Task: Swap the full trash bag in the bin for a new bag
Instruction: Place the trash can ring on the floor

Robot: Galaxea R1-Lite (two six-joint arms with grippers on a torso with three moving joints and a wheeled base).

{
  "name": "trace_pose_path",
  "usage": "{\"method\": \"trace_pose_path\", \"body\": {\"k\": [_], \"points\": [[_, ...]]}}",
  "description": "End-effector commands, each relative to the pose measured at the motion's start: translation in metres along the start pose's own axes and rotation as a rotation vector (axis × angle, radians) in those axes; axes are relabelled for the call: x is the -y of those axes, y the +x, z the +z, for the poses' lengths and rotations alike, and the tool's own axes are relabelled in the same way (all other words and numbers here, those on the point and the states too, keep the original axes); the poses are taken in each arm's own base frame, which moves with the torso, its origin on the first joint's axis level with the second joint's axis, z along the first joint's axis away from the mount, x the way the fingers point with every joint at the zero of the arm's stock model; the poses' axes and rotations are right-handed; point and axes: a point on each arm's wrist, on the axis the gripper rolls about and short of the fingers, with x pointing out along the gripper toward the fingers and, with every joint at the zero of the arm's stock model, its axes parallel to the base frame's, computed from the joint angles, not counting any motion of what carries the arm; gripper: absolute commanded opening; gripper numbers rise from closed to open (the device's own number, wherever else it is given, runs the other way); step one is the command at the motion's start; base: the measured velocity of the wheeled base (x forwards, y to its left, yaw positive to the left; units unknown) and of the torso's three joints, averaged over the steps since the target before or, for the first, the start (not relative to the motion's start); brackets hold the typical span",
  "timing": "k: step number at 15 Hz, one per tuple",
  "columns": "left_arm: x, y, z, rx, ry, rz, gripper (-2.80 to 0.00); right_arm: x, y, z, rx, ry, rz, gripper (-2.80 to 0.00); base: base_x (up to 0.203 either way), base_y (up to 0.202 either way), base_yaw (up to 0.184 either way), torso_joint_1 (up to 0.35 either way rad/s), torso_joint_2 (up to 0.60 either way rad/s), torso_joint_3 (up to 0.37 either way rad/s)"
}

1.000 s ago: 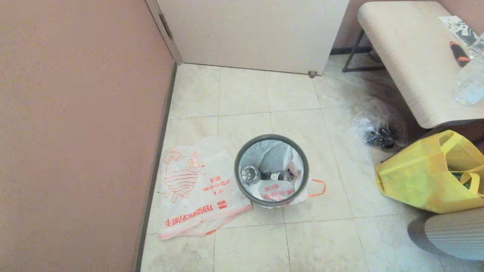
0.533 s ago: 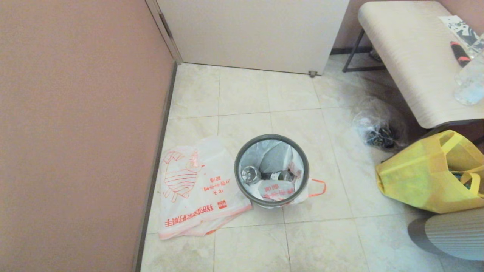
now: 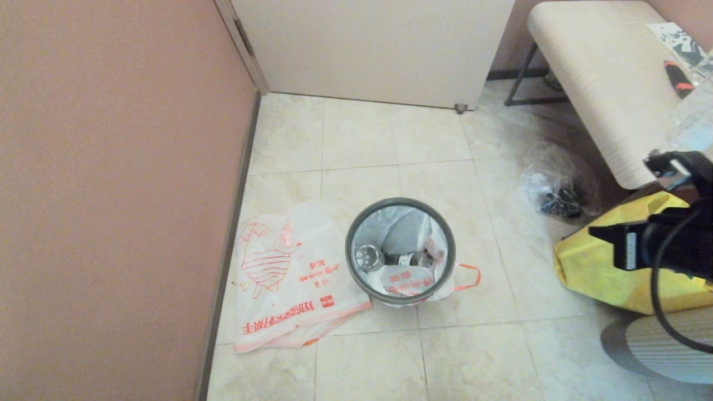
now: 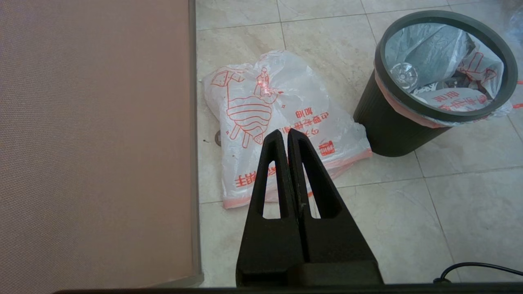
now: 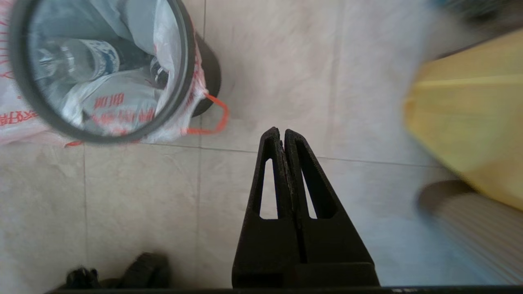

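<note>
The tiled floor (image 3: pixel 445 139) carries the bin (image 4: pixel 388 126), the new bag (image 3: pixel 289 278) flat beside it, probably touching.

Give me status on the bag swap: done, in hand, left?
Done: nothing. The full trash bag sits in the bin, handle draped outside. In hand: nothing; the right gripper is shut and empty over the floor beside the bin, the left gripper shut above the new bag lying flat. Left: lift out, reline.
</note>
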Motion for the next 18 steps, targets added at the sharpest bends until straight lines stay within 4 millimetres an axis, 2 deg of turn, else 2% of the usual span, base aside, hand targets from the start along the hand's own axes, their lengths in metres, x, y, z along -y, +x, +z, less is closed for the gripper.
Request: {"method": "trace_pose_path", "body": {"k": [1,5,7,12,16,18], "points": [[0.000,0.001,-0.006,-0.023,0.001,-0.001,-2.80,-0.011,0.069,-0.017,-0.157,-0.004,0.014,-2.80,0.000,0.000,0.000,0.000,0.00,0.000],[0.000,0.001,-0.006,-0.023,0.001,-0.001,-2.80,-0.038,0.148,-0.023,-0.213,-0.019,0.003,-2.80,0.000,0.000,0.000,0.000,0.00,0.000],[0.000,0.001,-0.006,-0.023,0.001,-0.001,-2.80,-0.055,0.169,-0.017,-0.192,-0.025,0.029,-2.80,0.000,0.000,0.000,0.000,0.00,0.000],[0.000,0.001,-0.006,-0.023,0.001,-0.001,-2.80,-0.092,0.207,-0.033,-0.216,-0.040,0.048,-2.80,0.000,0.000,0.000,0.000,0.00,0.000],[0.000,0.001,-0.006,-0.023,0.001,-0.001,-2.80,-0.104,0.212,-0.026,-0.185,-0.046,0.064,-2.80,0.000,0.000,0.000,0.000,0.00,0.000],[0.000,0.001,-0.006,-0.023,0.001,-0.001,-2.80,-0.107,0.222,-0.027,-0.176,-0.049,0.031,-2.80,0.000,0.000,0.000,0.000,0.00,0.000]]}}
